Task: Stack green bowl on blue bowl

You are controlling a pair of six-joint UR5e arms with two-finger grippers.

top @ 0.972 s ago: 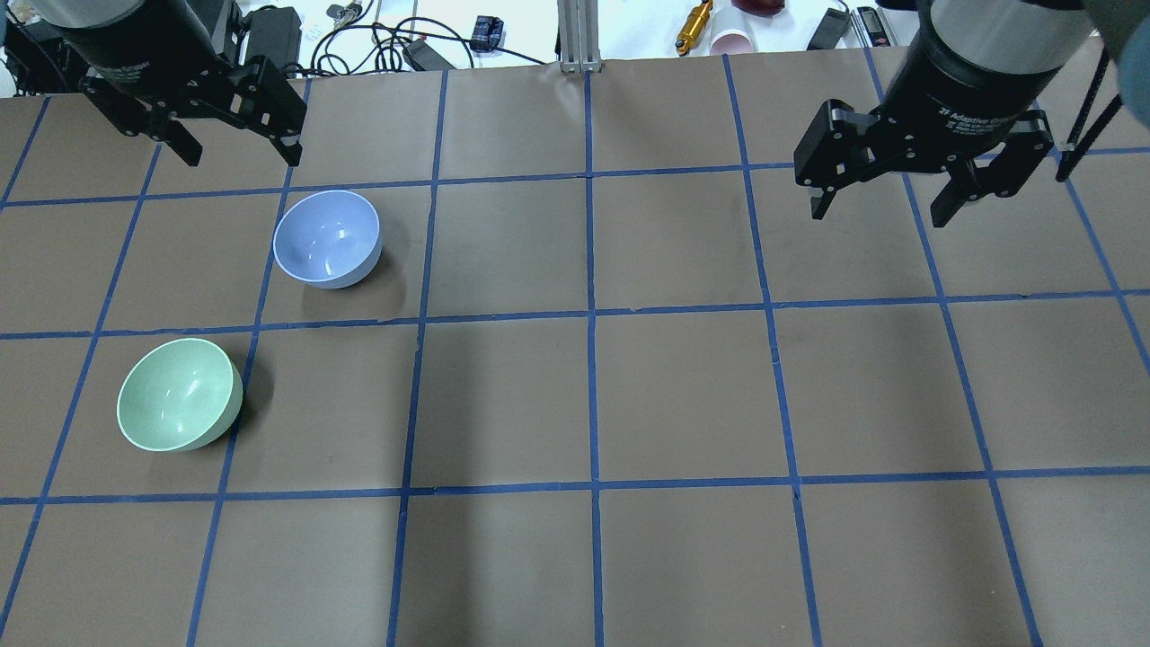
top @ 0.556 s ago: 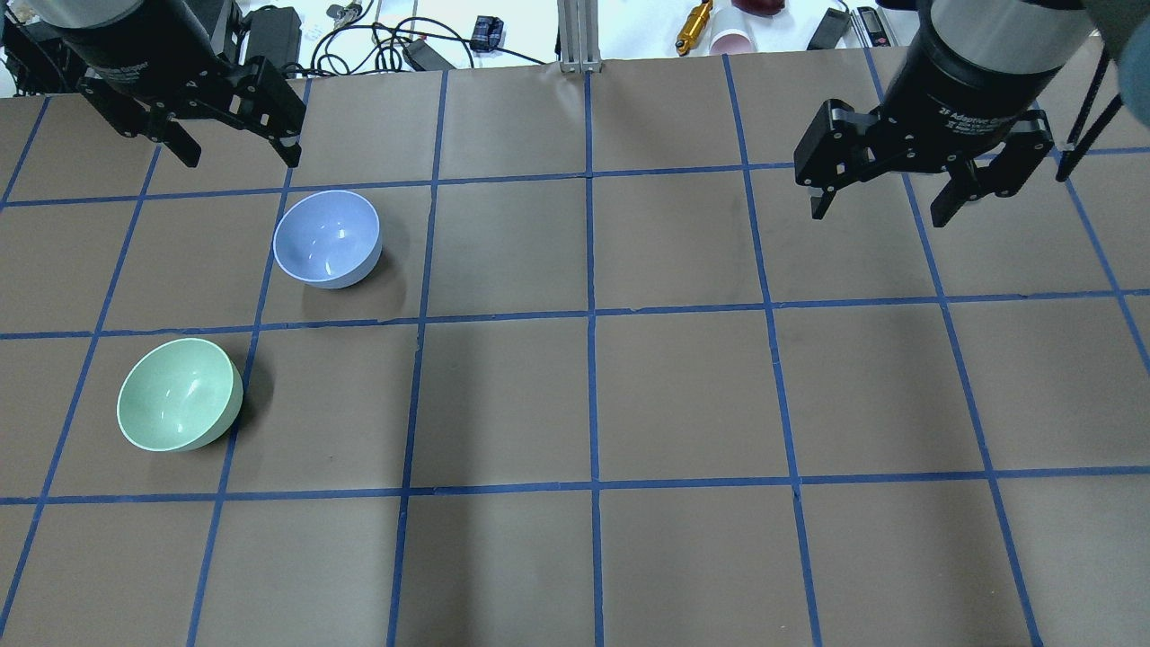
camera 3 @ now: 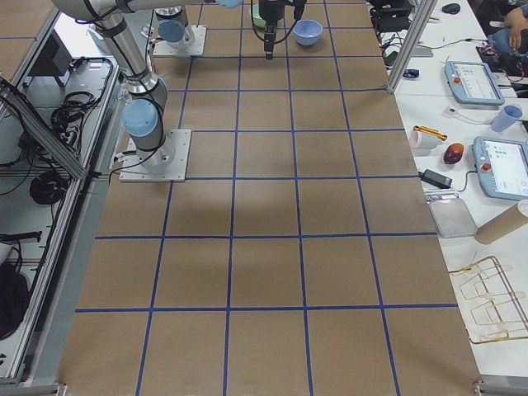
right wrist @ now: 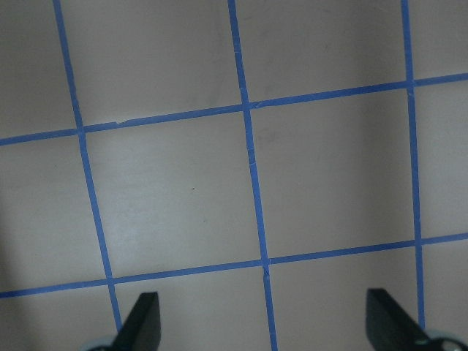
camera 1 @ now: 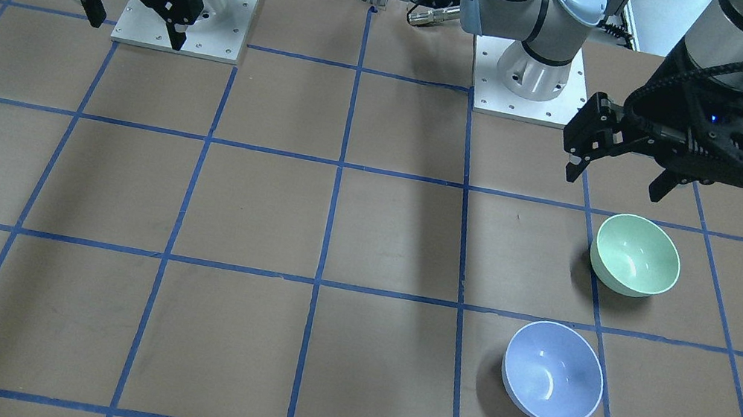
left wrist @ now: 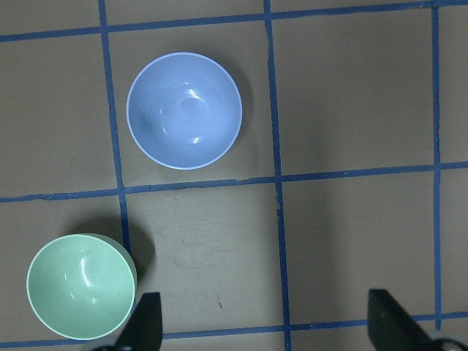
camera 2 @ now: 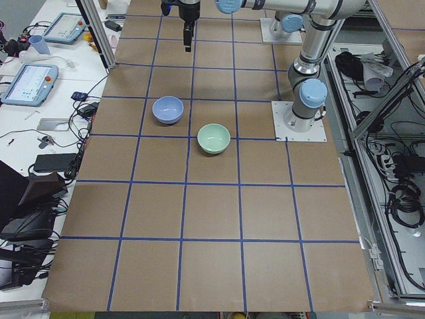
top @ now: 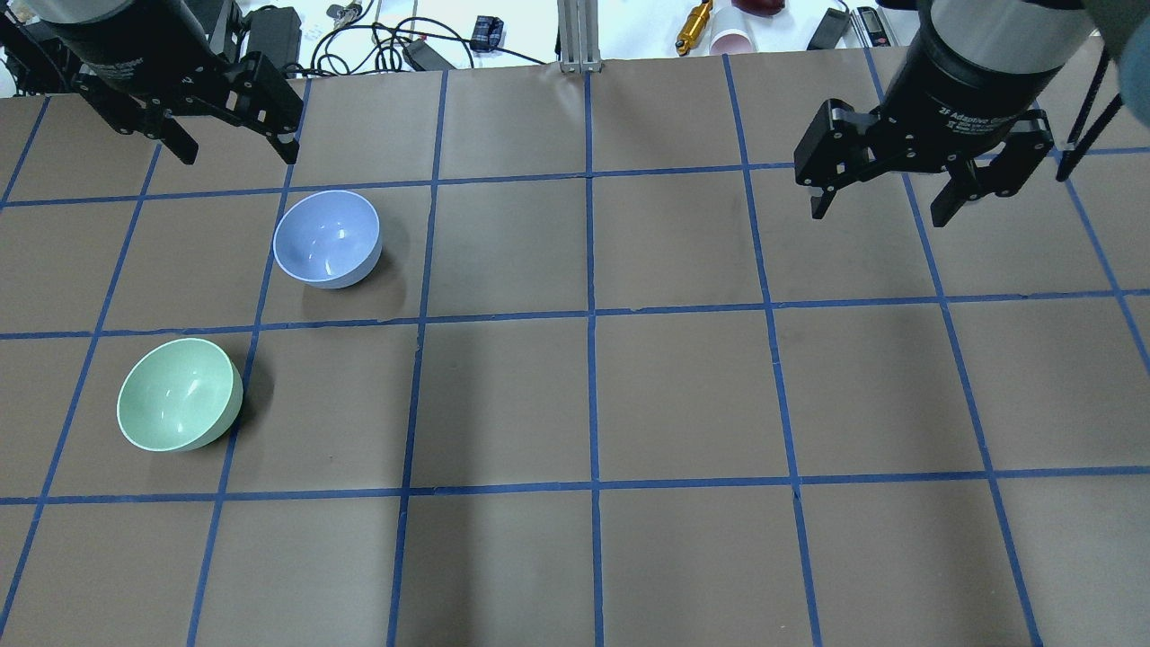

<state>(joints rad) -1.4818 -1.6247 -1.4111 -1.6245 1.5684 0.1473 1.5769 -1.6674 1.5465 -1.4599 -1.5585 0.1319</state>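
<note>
The green bowl (top: 180, 394) stands upright on the table at the near left, also in the left wrist view, but at the right in the front view (camera 1: 635, 255). The blue bowl (top: 327, 238) stands upright about one grid square farther and to the right of it, apart from it (camera 1: 553, 372) (left wrist: 184, 110). My left gripper (top: 239, 151) is open and empty, raised above the table beyond the blue bowl (camera 1: 614, 181). My right gripper (top: 879, 214) is open and empty, raised over the far right of the table (camera 1: 137, 30), with only bare grid below it (right wrist: 263, 325).
The table (top: 593, 395) is covered in brown paper with a blue tape grid. Cables, a yellow tool (top: 694, 25) and a pink cup (top: 734, 40) lie beyond its far edge. The two arm bases (camera 1: 526, 76) stand at the robot's side.
My left gripper has hardly moved in the overhead view. The right gripper and both bowls have not moved.
</note>
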